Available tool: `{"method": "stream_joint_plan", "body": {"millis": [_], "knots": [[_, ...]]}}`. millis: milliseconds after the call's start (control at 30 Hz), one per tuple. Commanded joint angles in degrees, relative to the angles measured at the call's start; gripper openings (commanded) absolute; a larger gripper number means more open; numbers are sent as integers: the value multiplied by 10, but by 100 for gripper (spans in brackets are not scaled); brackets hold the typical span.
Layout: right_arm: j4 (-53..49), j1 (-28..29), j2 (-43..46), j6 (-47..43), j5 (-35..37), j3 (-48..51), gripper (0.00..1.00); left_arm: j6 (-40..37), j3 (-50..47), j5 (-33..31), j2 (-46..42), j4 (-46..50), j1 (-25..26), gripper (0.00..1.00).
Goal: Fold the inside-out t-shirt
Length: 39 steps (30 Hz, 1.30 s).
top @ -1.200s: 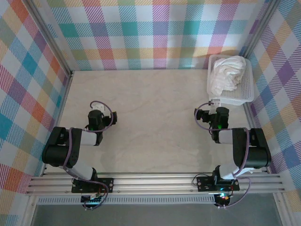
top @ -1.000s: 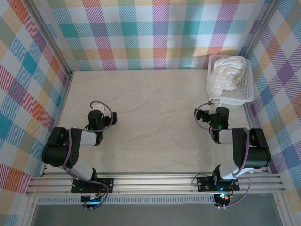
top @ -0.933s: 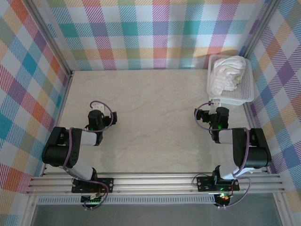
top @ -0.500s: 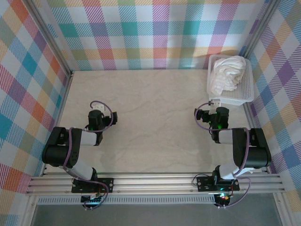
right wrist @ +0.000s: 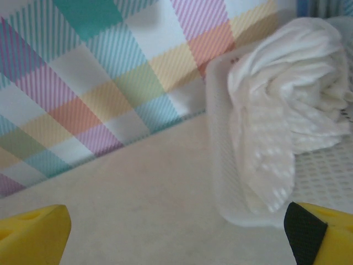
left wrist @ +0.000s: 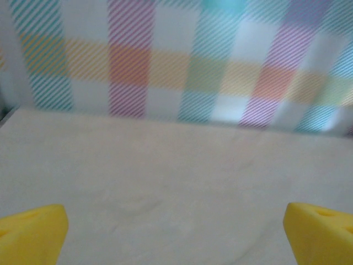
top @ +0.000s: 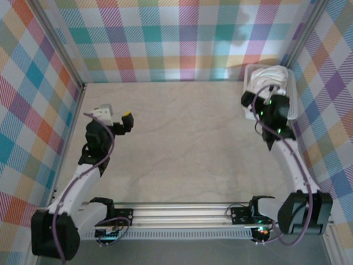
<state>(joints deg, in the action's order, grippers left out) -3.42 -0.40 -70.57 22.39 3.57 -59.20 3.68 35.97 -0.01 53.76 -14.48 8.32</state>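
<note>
You're holding right claw (right wrist: 176, 237) wide; shirt (right wrist: 287, 99) at 1 o'clock in basket (right wrist: 220, 165) looking soft, limp; aiming for top bunch.

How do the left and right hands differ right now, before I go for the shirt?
The left hand faces bare cream table on the left side; the right hand faces the white plastic mesh basket in the far right corner. The left hand has nothing near it, while the right hand is close to the crumpled white cloth t-shirt bunched in that basket. Both hands are open, yellow fingertips spread wide, holding nothing.
</note>
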Motion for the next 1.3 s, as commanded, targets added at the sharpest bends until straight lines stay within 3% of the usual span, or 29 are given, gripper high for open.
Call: {"method": "stream_joint_plan", "body": {"millis": [0, 200, 333, 433, 500, 533, 633, 667, 833, 1000, 1133, 1267], "knots": [[-188, -11, -146, 38, -41, -156, 100, 40, 70, 86, -23, 176, 41, 100], [-294, -78, -426, 43, -40, -462, 100, 24, 123, 91, -35, 295, 120, 100], [-385, -117, -619, 30, -12, -699, 100, 26, 104, 85, -50, 328, 132, 100], [-460, -123, -761, -8, -61, -889, 99, 33, 85, 79, -57, 328, 135, 100], [-479, -123, -819, -17, -104, -952, 91, 38, 80, 76, -53, 325, 136, 100], [-466, -124, -825, -17, -119, -944, 79, 40, 81, 76, -49, 326, 136, 100], [-448, -125, -813, -23, -143, -933, 15, 42, 95, 76, -37, 326, 137, 100], [-452, -125, -801, -24, -153, -939, 0, 41, 99, 77, -34, 324, 137, 100], [-443, -112, -670, -30, -211, -938, 0, 40, 103, 75, -23, 299, 137, 100], [-424, -65, -516, -51, -254, -894, 0, 59, 116, 87, 5, 270, 138, 100], [-409, 3, -415, -60, -310, -857, 0, 83, 131, 89, 10, 272, 138, 100], [-365, 94, -321, -77, -323, -733, 0, 83, 153, 79, 3, 299, 138, 100]]}}
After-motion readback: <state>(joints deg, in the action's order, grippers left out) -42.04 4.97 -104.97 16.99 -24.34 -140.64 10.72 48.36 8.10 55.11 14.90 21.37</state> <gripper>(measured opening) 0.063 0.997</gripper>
